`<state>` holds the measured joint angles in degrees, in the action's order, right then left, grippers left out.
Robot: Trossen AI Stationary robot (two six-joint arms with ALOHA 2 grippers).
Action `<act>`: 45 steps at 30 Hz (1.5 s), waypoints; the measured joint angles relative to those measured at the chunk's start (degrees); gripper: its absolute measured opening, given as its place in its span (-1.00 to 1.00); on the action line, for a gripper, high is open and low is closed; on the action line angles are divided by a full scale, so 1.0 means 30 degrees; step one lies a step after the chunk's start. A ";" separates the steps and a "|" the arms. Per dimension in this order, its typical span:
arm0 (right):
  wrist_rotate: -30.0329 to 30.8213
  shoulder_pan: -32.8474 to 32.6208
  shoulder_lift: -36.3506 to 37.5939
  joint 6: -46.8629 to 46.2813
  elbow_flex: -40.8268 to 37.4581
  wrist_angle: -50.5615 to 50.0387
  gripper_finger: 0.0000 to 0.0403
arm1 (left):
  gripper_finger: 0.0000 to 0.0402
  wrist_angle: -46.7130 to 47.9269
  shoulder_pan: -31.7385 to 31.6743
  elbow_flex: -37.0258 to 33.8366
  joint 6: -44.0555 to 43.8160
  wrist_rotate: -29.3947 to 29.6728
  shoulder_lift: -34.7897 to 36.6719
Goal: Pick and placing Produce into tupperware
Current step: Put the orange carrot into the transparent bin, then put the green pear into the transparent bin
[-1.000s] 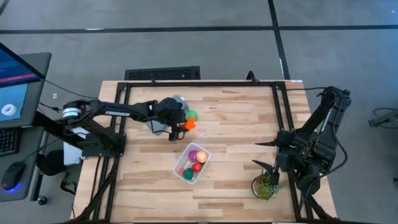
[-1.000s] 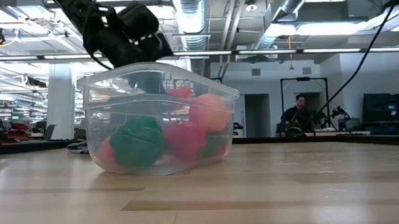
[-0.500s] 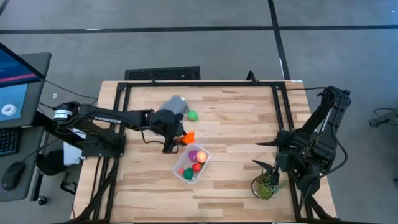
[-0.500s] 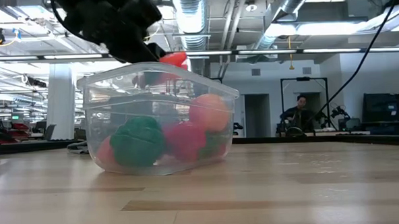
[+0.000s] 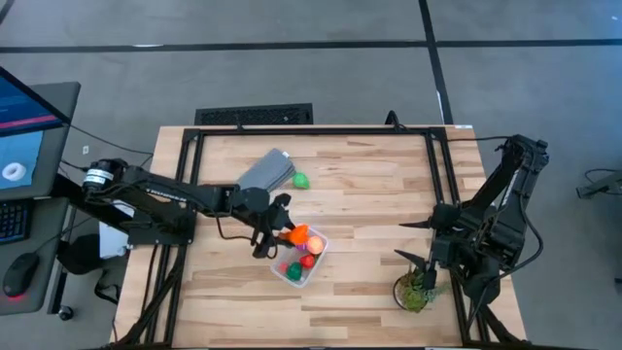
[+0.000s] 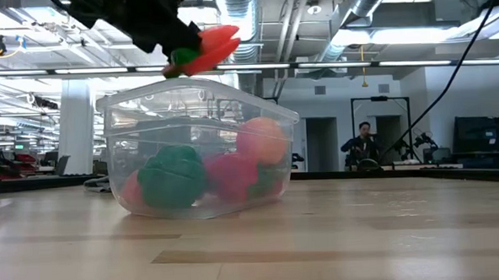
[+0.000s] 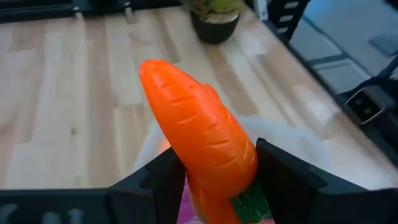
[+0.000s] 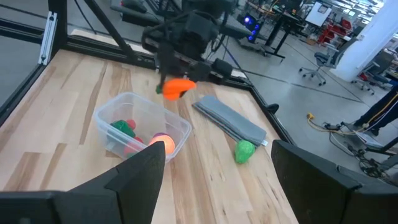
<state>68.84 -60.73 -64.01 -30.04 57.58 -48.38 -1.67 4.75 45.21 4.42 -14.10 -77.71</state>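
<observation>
An orange toy carrot (image 7: 198, 134) hangs in the air with my left gripper (image 7: 214, 186) shut on it. In the high view the carrot (image 5: 295, 234) is over the far left rim of the clear tupperware (image 5: 300, 257). The tupperware (image 6: 195, 151) stands on the table and holds a dark green piece, red pieces and a yellow-orange ball. A light green piece (image 5: 300, 180) lies on the table beside the grey cloth. My right gripper (image 5: 410, 242) waits open at the table's right side, above the potted plant. My left gripper pinches the carrot's thick end, just ahead of its green leaves (image 7: 249, 202), between its two fingers (image 7: 155, 180). It comes from the table's left, slanting down, and the carrot's pointed tip (image 7: 149, 67) sticks out past the fingertips. The carrot (image 6: 205, 47) is lifted clear above the tupperware's rim.
A flat grey cloth (image 5: 264, 170) lies on the far left part of the table. A spiky green potted plant (image 5: 415, 290) stands near the right front corner. A black frame (image 5: 442, 175) borders the table. People move in the room behind.
My left gripper has carried the carrot from beside the grey cloth toward the table's near edge and a little up, still shut on it. The carrot now hangs over the tupperware's rim. The right arm has kept still.
</observation>
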 joint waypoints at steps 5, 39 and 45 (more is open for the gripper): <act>0.0000 0.0000 0.0000 0.0005 0.0000 0.0007 0.57 | -0.12 -0.1214 0.1143 0.0038 -0.1263 0.0339 -0.0374; -0.0075 0.0022 0.0000 -0.0161 -0.0015 0.0313 0.57 | 0.22 -0.3230 0.2383 0.0007 -0.1586 0.0791 -0.3513; -0.0349 0.0022 0.0000 -0.0219 -0.0015 0.0313 0.57 | 0.48 -0.3221 0.2258 0.0007 -0.1002 0.0951 -0.3512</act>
<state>67.79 -60.66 -64.01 -30.70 57.54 -47.44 -11.33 11.53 45.23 1.41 -11.25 -88.25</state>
